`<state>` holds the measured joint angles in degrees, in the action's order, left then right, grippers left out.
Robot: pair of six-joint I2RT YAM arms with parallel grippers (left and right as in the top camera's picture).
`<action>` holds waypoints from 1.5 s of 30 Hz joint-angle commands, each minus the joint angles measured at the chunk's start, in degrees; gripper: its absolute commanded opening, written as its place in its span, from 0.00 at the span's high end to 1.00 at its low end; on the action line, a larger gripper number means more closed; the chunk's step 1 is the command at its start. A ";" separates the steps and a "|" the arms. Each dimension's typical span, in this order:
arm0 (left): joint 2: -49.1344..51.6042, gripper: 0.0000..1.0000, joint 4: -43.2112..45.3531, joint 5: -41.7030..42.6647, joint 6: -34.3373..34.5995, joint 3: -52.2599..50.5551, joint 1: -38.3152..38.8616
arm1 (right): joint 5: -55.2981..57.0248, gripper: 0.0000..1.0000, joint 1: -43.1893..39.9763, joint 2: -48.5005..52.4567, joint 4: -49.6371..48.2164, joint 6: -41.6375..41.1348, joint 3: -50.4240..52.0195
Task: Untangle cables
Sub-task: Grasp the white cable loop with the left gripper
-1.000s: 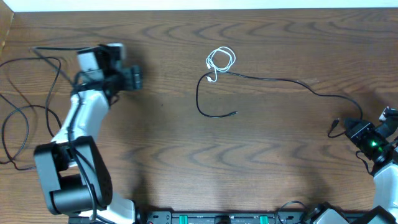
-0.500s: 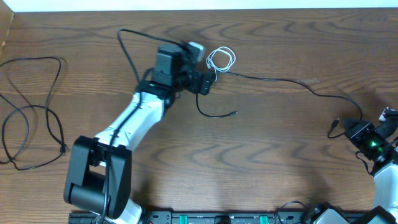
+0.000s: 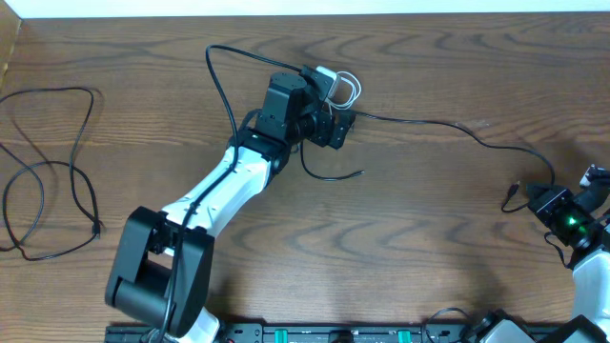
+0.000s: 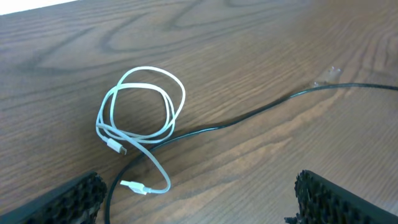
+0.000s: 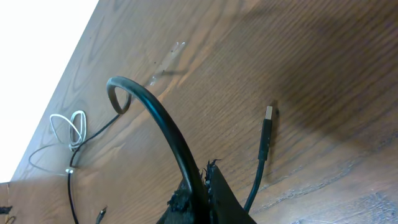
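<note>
The white cord (image 4: 140, 112) lies coiled on the table, with the black cord (image 4: 249, 115) running under its near edge. In the overhead view the coil (image 3: 349, 89) is partly hidden by my left wrist. The black cord (image 3: 448, 127) runs right across the table, and one loose end (image 3: 359, 172) lies near the middle. My left gripper (image 3: 341, 127) (image 4: 199, 211) is open and empty, just short of the coil. My right gripper (image 3: 551, 200) (image 5: 208, 180) is shut on the black cord (image 5: 155, 112) near its plug end (image 5: 267, 115).
Another thin black cable (image 3: 38, 171) lies in loose loops at the far left of the wooden table (image 3: 429, 248). The left arm's own wire (image 3: 224, 76) arcs above the arm. The table's back edge (image 3: 477, 13) meets a white wall.
My left arm has swung from the far left to the middle of the table and is still moving slowly near the white coil. The right arm and the cords have not moved.
</note>
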<state>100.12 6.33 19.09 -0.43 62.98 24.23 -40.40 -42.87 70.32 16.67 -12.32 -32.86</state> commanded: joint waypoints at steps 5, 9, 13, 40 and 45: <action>4.15 0.02 3.02 -0.72 5.29 -0.35 0.13 | -0.24 0.99 0.59 -0.68 0.04 1.77 -0.22; 5.42 0.02 3.21 -0.72 5.70 -0.35 0.13 | -0.04 0.99 0.61 -0.68 0.09 2.38 -0.22; 7.21 0.02 4.13 -0.72 6.10 -0.33 0.26 | -0.04 0.99 0.61 -0.68 0.04 2.38 -0.22; 14.99 0.37 13.18 -3.72 8.26 -0.33 0.50 | 1.44 0.99 0.59 -0.68 0.33 2.97 -0.22; 14.97 0.92 15.52 -3.69 10.86 -0.33 0.50 | 1.44 0.99 0.59 -0.68 0.96 2.99 -0.22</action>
<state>114.56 20.95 15.99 8.19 62.98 24.56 -38.96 -42.87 70.32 17.17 -10.17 -32.86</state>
